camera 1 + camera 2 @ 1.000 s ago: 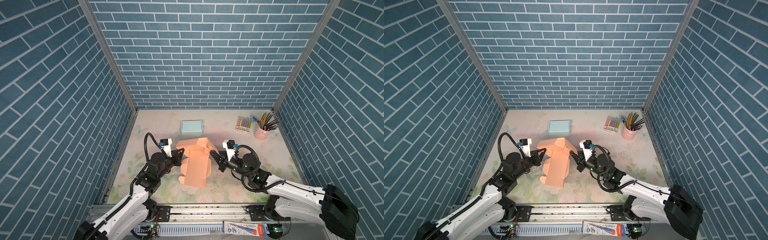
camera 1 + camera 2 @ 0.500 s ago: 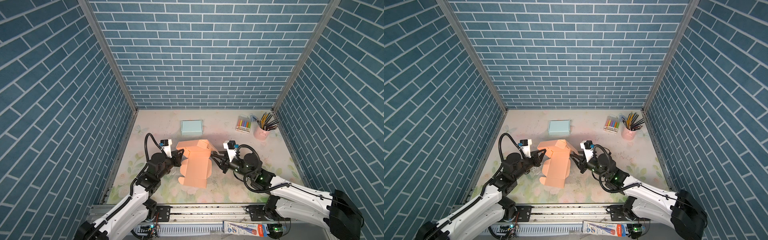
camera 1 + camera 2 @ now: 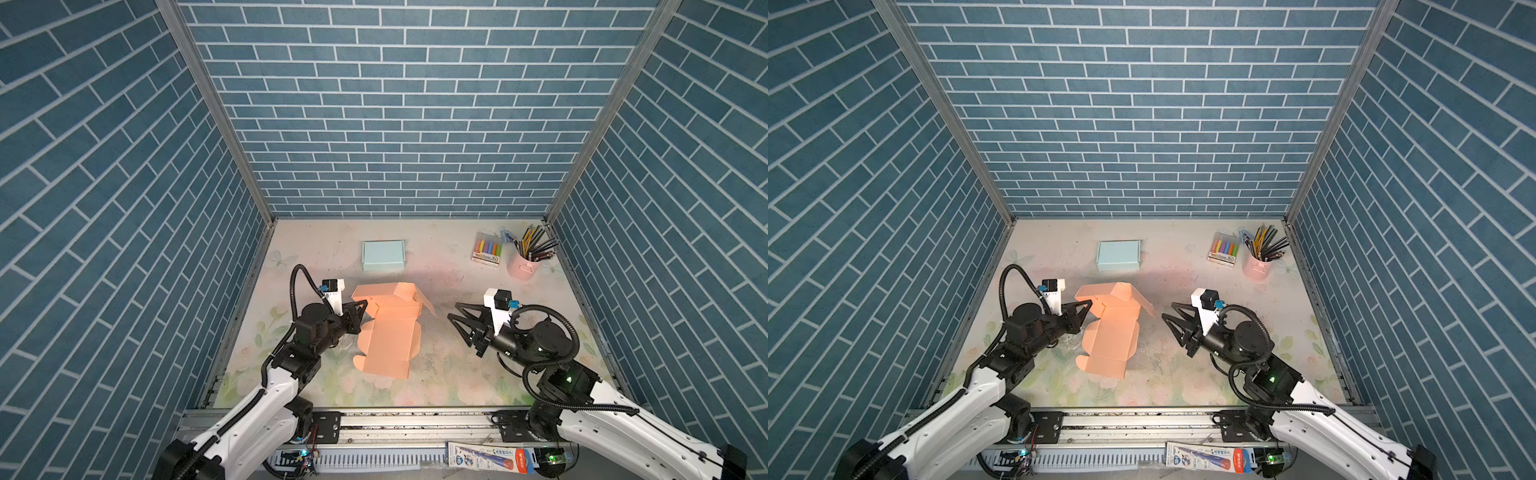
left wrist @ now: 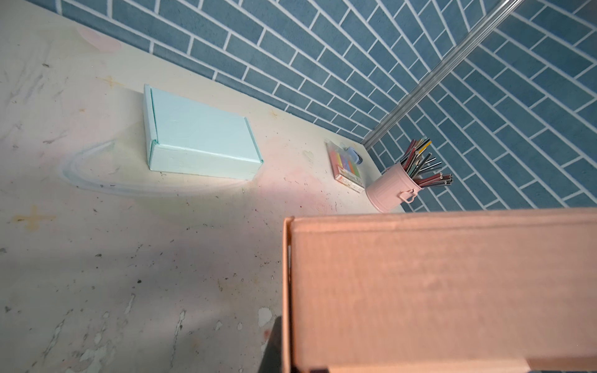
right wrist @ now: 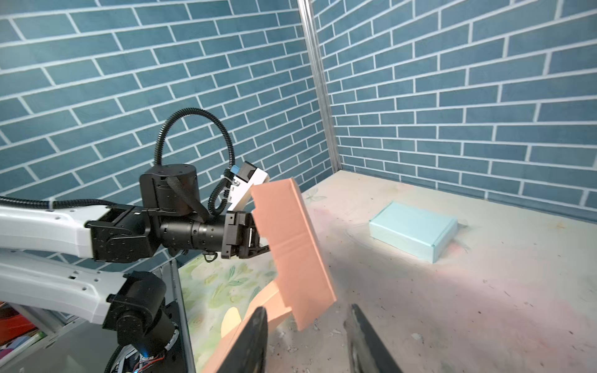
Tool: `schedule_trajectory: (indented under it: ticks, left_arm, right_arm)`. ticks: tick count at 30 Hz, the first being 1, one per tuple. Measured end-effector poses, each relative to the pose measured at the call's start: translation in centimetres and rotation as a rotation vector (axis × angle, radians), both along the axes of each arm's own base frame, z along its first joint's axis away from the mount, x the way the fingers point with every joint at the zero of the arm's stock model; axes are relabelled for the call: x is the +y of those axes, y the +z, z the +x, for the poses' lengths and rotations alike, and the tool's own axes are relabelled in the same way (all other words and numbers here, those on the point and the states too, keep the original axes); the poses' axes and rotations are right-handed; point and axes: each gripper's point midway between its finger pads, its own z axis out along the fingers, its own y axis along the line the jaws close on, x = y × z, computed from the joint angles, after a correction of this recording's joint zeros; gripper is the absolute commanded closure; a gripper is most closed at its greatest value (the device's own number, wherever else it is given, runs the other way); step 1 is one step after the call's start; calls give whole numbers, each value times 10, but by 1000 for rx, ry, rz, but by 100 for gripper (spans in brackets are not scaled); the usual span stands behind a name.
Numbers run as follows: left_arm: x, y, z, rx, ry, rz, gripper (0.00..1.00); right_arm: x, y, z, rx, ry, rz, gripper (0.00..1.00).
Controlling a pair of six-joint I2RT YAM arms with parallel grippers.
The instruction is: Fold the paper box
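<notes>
Box [image 3: 388, 332]: partly formed over mid-surface, held on one side only.
The near end hangs above the surface [image 3: 457, 374] and the far panels stand raised. The left gripper [image 3: 362, 318] pinches the box's left side. The right gripper [image 3: 452, 311] is spread and clear of the right flap [image 3: 426, 305]. Risks: the unsupported flap may sag flat. A left-gripper pull may drag or tip the light box. A misjudged right approach may crease the flap or shove the box toward the blue box [image 3: 383, 255] beyond.
</notes>
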Motion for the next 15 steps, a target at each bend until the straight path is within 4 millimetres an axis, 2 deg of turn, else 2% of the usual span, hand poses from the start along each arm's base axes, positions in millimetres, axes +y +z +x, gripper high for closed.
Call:
schedule_trajectory:
  ticks: [4,10,15]
  left_arm:
    - [-4,-9,-2,27,-30,16,92]
    - [-8,-14,-7,43,-66,24,91]
    - [-10,-17,-8,51,-84,32,90]
  right_arm:
    - [8,-15,15,49,-1,-78,57]
    - [29,-41,15,106,88,-157,57]
    - [40,-50,9,136,162,-178,57]
